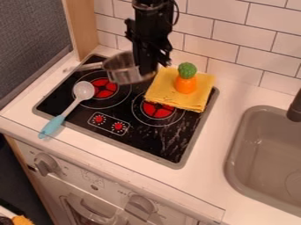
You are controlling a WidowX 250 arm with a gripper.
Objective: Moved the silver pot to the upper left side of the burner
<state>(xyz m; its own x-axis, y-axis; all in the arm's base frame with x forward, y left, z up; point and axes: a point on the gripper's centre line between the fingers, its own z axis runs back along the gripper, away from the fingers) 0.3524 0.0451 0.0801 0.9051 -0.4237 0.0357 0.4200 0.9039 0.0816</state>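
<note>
My black gripper (145, 69) hangs over the back of the stove, its fingers closed on the right rim of the silver pot (120, 71). The pot is over the back part of the black cooktop (117, 105), behind the left red burner (103, 88), with its handle pointing left. Whether its base touches the cooktop, I cannot tell. One finger covers part of the pot's right side.
Right of the pot lies a folded yellow cloth (159, 91) with an orange and green toy carrot (185, 84) on it. A spoon with a blue handle (53, 125) lies along the cooktop's left. The sink (258, 149) is at the right, the tiled wall behind.
</note>
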